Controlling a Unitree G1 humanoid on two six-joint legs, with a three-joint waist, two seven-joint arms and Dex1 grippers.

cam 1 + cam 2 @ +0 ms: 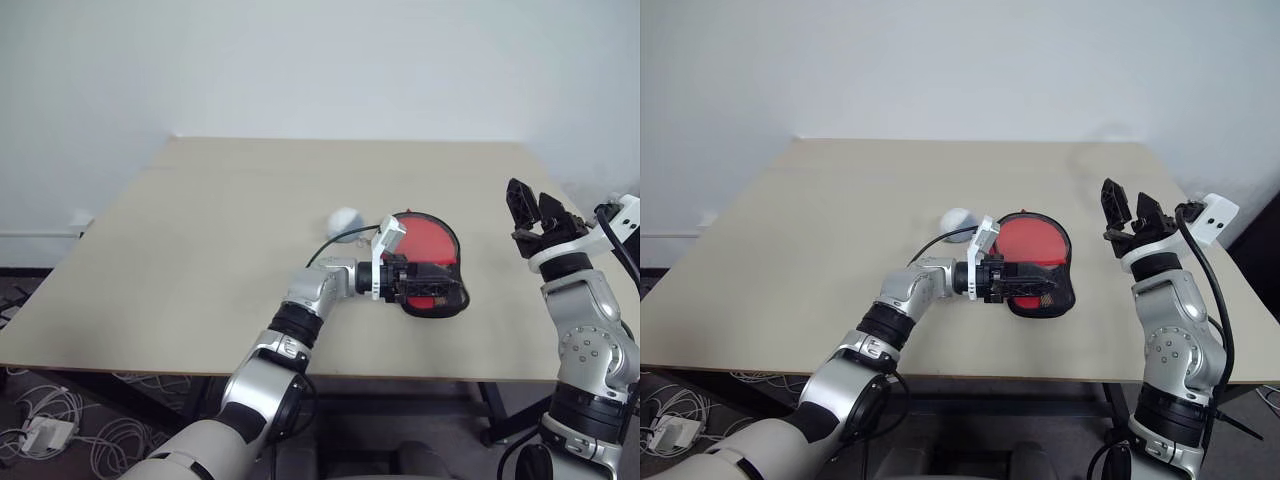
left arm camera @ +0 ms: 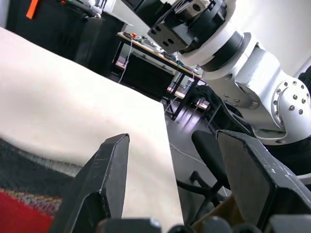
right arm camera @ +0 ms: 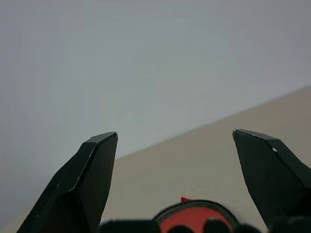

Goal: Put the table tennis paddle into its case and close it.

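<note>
Broadly, seemed well along: saw the case [image 1: 1038, 266] lying right of centre on the beige table [image 1: 200, 250], red face showing inside its black zip rim, so judged the table tennis paddle [image 1: 1030, 243] already in; could not tell how much zip remained. Noted the left gripper [image 1: 1025, 284] low over the case's near edge, pointing right, fingers apart, gripping nothing. Found the right gripper [image 1: 535, 213] raised well right, also spread and empty. Spotted a small whitish ball [image 1: 344, 221] just left of the case. Plain pale wall behind.
</note>
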